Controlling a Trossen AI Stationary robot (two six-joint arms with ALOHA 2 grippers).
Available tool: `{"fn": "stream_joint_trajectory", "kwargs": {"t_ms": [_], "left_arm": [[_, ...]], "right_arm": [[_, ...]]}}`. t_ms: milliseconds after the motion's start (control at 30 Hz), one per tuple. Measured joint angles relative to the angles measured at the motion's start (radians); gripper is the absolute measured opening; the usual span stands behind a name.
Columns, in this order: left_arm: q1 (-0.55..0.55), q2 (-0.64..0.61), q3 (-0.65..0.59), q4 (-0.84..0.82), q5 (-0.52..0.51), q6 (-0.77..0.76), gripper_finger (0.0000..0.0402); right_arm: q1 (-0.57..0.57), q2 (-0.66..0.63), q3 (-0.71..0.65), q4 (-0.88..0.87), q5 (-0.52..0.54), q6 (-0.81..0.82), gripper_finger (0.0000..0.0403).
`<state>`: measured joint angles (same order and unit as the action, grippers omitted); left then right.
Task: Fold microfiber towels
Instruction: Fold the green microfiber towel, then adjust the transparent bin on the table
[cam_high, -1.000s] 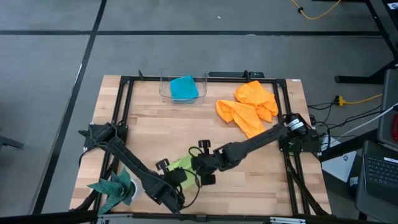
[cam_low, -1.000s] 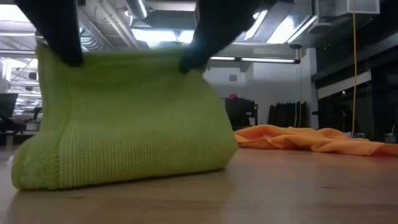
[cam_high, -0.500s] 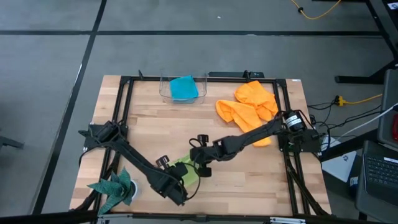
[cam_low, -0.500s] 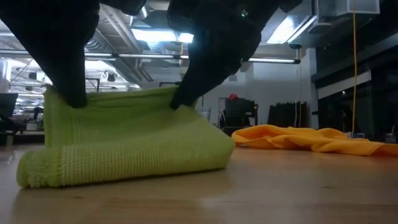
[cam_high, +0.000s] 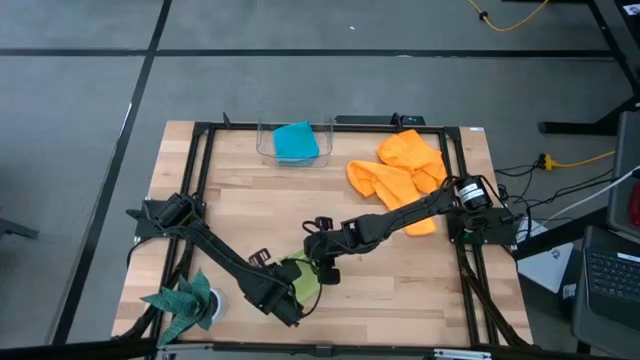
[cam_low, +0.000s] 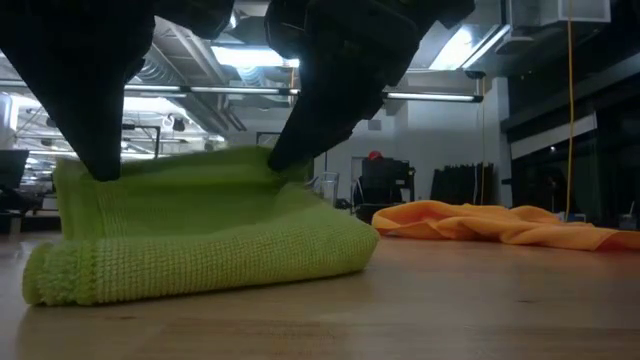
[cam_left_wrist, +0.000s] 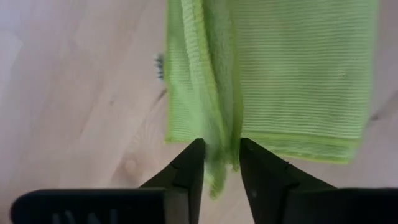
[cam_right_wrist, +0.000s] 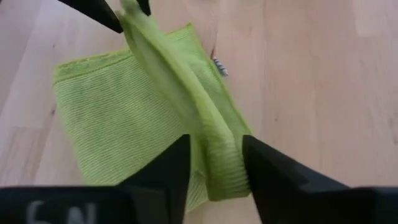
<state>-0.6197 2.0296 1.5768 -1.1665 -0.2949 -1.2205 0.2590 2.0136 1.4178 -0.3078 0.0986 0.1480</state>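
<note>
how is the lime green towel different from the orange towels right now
The lime-green towel lies folded at the table's front, with the left end effector and the right end effector each straddling its raised edge. The orange towels lie crumpled in an unfolded heap at the back right, with nothing touching them. Both are plush cloths resting on the wooden tabletop.
</note>
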Motion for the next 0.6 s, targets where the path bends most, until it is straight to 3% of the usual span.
{"fn": "stream_joint_trajectory", "kwargs": {"t_ms": [233,367,500,600], "left_arm": [[0.004,0.000,0.021,-0.153,-0.002,-0.005,0.0124],[0.017,0.000,0.084,-0.272,0.053,-0.036,0.0124],[0.017,0.000,0.177,-0.326,0.136,-0.001,0.0122],[-0.001,0.000,0.252,-0.342,0.140,0.038,0.0122]], "right_arm": [[-0.026,-0.001,0.041,-0.028,0.013,0.000,0.0220],[-0.038,-0.002,0.137,-0.182,-0.005,0.000,0.0239],[-0.041,-0.002,0.239,-0.370,-0.101,0.004,0.0243],[-0.029,-0.002,0.284,-0.478,-0.186,0.005,0.0243]]}}
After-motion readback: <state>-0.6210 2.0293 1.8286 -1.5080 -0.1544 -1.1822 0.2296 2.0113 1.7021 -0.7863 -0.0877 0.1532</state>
